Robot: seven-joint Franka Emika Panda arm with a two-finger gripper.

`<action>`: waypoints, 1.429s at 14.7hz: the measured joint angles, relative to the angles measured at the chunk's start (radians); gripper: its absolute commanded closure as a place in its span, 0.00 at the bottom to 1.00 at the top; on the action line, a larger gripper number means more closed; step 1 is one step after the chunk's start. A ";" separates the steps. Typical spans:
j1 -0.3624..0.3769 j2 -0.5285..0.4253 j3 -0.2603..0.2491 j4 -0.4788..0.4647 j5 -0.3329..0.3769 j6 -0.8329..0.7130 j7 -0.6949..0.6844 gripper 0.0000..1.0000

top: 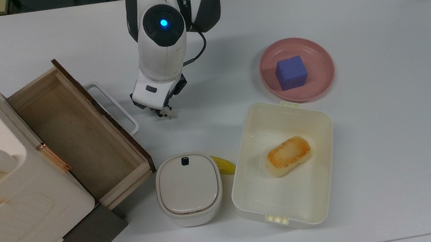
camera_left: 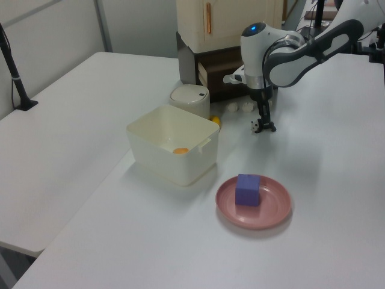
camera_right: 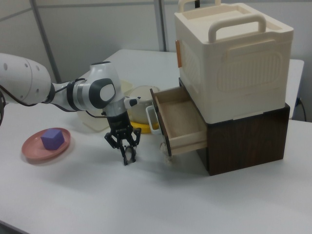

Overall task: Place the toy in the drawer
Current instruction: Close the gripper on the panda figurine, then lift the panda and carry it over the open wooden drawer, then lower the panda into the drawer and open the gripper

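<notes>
One arm: it reaches down to the white bench (top: 381, 139), with a blue light on its upper joint.
Gripper (top: 162, 111): low over the bench, fingers drawn in around the toy; in the right view (camera_right: 127, 157) the finger ends come together near the surface.
Toy (top: 166, 113): on the bench between the fingers, only a small white part visible at the 5 o'clock edge of the gripper in the top view; in the left view (camera_left: 257, 125) it is a small black-and-white spot under the gripper (camera_left: 262, 124).
Drawer (top: 77, 135): pulled open, at 9 o'clock from the toy in the top view, apart from it; the wooden inside is bare.
Handle (top: 111, 106): a white loop on the dark front, between drawer and gripper.
Cabinet (camera_right: 229, 58): cream, above the drawer (camera_right: 183, 119).
Tub (top: 245, 174): at 4 o'clock from the toy, with a toasted bread piece (top: 288, 155) inside.
Plate (top: 320, 74): pink, at 3 o'clock, carrying the cube (top: 291, 72).
Banana (top: 224, 164): between the lidded pot (top: 189, 188) and the tub.
</notes>
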 measured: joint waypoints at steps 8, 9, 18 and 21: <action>0.027 -0.097 0.002 0.089 0.047 -0.142 0.001 1.00; 0.026 -0.122 0.000 0.143 0.081 -0.198 -0.017 1.00; -0.024 -0.141 -0.232 0.330 0.118 -0.054 -0.334 1.00; -0.057 -0.077 -0.252 0.324 0.118 0.058 -0.354 1.00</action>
